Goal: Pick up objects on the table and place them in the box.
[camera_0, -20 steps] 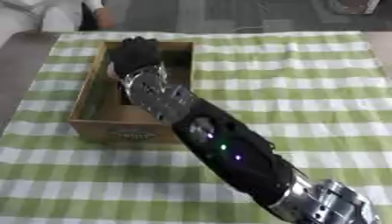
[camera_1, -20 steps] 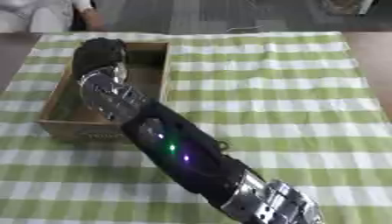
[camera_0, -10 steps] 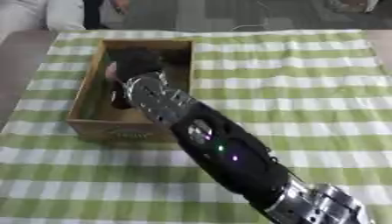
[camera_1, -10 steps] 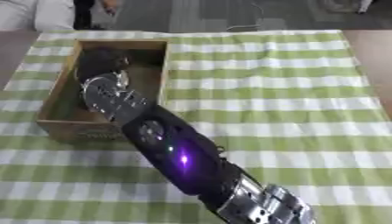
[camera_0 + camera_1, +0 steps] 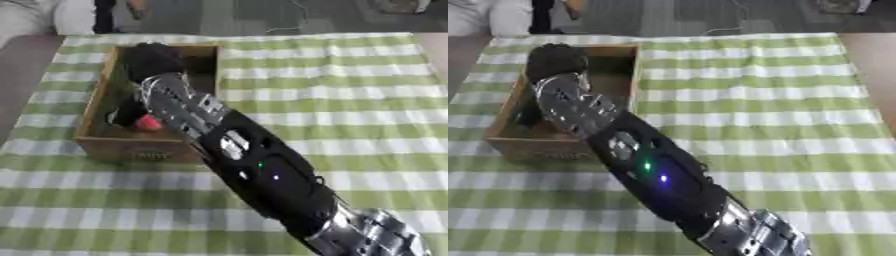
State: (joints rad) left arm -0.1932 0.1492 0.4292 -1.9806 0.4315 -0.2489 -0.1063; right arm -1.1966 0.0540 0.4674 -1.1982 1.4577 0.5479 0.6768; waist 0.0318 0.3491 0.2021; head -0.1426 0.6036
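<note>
Green-and-white checked cloth (image 5: 350, 100) covers the bench from the near edge to the far edge, lying flat with soft folds. One box (image 5: 94, 131) stands on the left part of the cloth, close to the cloth's left border; it is rectangular, open-topped, tan like wood or card, with thin upright walls and faint printing on its near wall. To the right of the box the cloth is open ground all the way to the right border, and a broad strip of cloth lies between the box's near wall and the near edge.

One arm is in view, the right arm (image 5: 262, 170), entering from the lower right corner and crossing diagonally to the box. Its shell is glossy black with small lit dots, silver at the wrist section and at the joint near the lower corner. The right hand (image 5: 150, 60) is a dark rounded mass over the box's far half, above the rim and inside the line of the walls. Whether the fingers are spread, pressed together or pinching anything cannot be told; they are hidden under the back of the hand.

One object shows inside the box: a small pink-red rounded item (image 5: 147, 122) lying on the box floor near the near wall, just beside the arm's silver wrist section. Dark shapes beside it cannot be made out.
</note>
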